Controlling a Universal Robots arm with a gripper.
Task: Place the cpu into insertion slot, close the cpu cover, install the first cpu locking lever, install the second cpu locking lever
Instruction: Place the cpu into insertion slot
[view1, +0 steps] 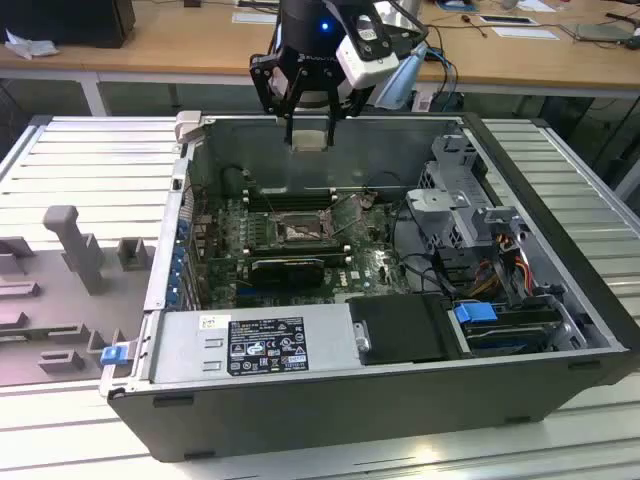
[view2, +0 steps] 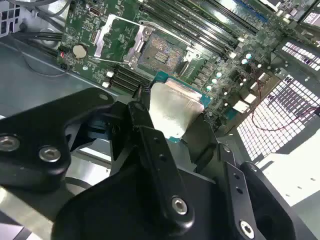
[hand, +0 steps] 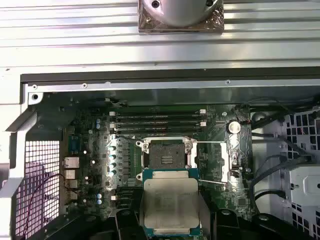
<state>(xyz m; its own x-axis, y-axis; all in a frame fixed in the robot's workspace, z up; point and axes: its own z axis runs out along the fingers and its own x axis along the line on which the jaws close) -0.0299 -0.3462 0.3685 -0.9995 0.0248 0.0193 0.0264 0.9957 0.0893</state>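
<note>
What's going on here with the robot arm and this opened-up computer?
The arm's tool is gripping the cpu by its edges, over the open computer case. Below it, on the green motherboard, the insertion slot is empty, and the cpu cover is swung open beside it. The cpu has not been set into the slot yet, and the cover is not yet closed.

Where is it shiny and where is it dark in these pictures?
Second wrist view: glare whitens the cpu, while the gripper holding it looks nearly black. First wrist view: the insertion slot looks dark inside. Exterior view: a blue light glows on the arm.
</note>
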